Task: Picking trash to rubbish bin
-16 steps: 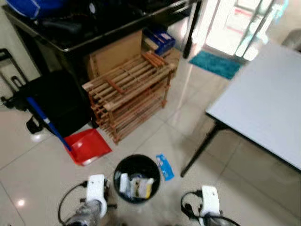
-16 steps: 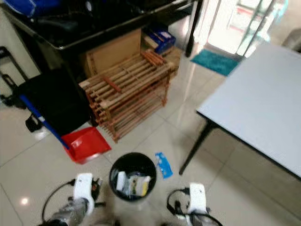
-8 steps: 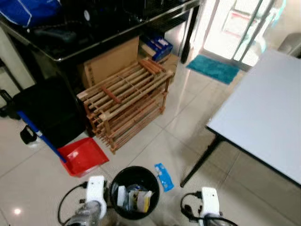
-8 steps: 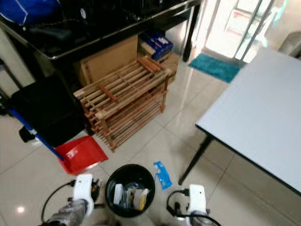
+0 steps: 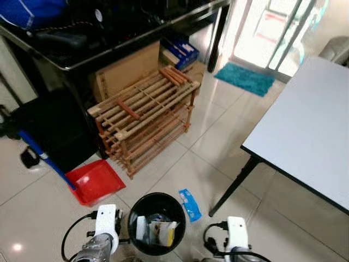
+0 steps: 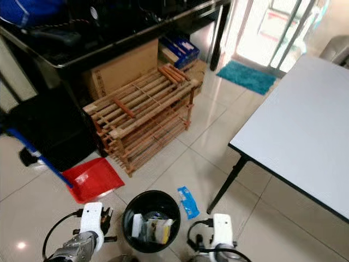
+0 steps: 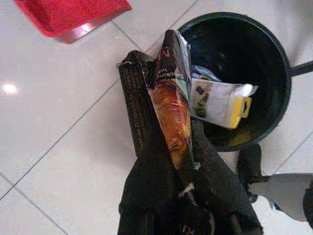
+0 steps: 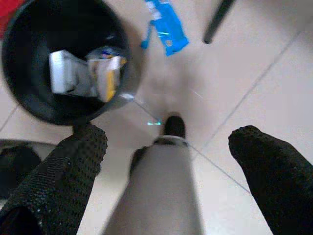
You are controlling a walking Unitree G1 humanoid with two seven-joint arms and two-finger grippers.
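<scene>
A round black rubbish bin (image 5: 157,195) stands on the tiled floor just in front of me, with white and yellow packets (image 7: 220,100) inside. My left gripper (image 7: 168,147) is shut on a crumpled orange and black cigarette packet (image 7: 168,88), held over the floor beside the bin's rim (image 7: 274,58). A blue wrapper (image 5: 190,197) lies flat on the floor just right of the bin, also seen as the blue wrapper (image 8: 166,27). My right gripper (image 8: 168,142) hangs open over the floor near the bin (image 8: 29,103), nothing between its fingers (image 8: 73,161).
A red dustpan (image 5: 95,180) with a blue handle lies left of the bin. A wooden slatted rack (image 5: 142,117) stands behind it, under a black table with cardboard boxes. A white table (image 5: 305,131) is at right, its black leg (image 5: 234,185) near the blue wrapper.
The head view has shifted a little, so the bin sits lower in the picture. The bin and the blue wrapper keep their places relative to each other, but both arms have moved.
</scene>
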